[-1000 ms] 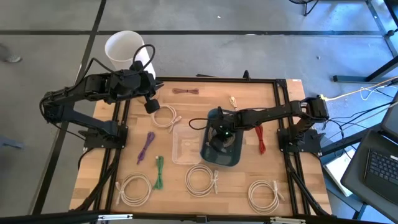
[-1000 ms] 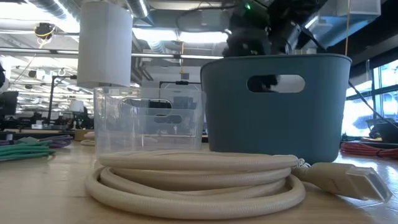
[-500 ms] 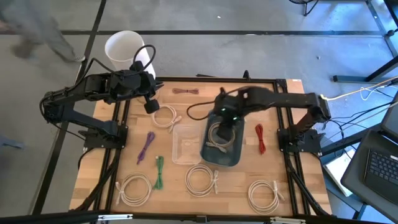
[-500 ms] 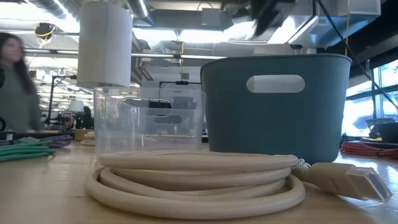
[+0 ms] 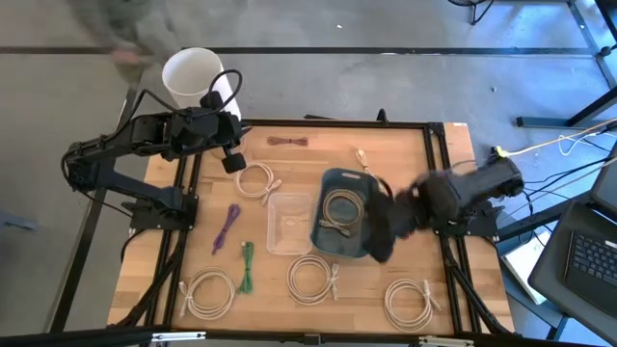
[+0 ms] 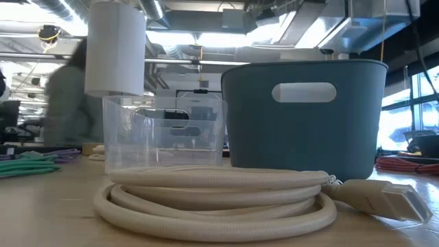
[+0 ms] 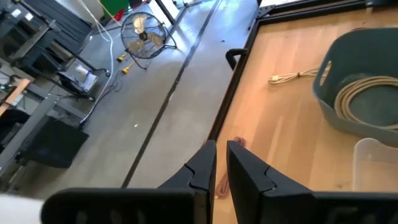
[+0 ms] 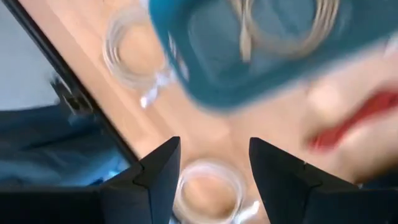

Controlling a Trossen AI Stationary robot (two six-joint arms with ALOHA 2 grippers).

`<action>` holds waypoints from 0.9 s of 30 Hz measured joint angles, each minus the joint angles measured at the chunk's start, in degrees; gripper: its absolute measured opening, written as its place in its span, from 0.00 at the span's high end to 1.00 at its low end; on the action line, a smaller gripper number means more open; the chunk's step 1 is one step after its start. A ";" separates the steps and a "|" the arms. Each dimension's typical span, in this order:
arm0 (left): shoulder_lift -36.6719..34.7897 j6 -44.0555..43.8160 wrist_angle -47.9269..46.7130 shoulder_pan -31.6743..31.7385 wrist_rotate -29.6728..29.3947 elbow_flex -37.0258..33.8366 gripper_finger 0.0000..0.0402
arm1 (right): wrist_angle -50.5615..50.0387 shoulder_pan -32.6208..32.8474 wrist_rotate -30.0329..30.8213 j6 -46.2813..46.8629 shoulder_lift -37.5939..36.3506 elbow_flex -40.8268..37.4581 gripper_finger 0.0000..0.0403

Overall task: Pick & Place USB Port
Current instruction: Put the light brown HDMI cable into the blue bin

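Observation:
A blue bin (image 5: 344,226) stands at the table's middle, and a coiled beige USB cable (image 5: 339,210) lies on its floor. The bin also shows in the low view (image 6: 305,116) and the right wrist view (image 8: 249,56). My right gripper (image 5: 382,239) is blurred, above the table just right of the bin. Its fingers are open and hold nothing (image 8: 214,180). My left gripper (image 5: 232,162) waits above the far-left part of the table, shut (image 7: 221,165).
A clear container (image 5: 289,224) stands left of the bin. Other cables lie around it: beige coils (image 5: 255,180) (image 5: 210,291) (image 5: 313,280) (image 5: 410,299), a purple one (image 5: 228,226), a green one (image 5: 247,265), a brown one (image 5: 287,142). A white cylinder (image 5: 198,75) stands beyond the far-left corner.
My right gripper rose out of the blue bin, then swung fast toward the table's right and near side. The beige cable coil stays lying in the bin. A person walked past in the room behind the table.

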 joint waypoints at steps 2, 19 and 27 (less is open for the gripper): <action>0.00 0.02 0.00 0.79 0.07 0.00 0.92 | 0.06 4.24 -1.50 8.20 0.19 -2.96 0.52; 0.02 -0.61 0.06 6.37 8.43 0.00 0.92 | 41.89 20.35 -2.59 61.23 0.29 -40.71 0.52; 0.02 -0.52 0.61 6.47 8.47 0.00 0.92 | 54.55 17.78 -5.20 63.10 2.10 -48.69 0.52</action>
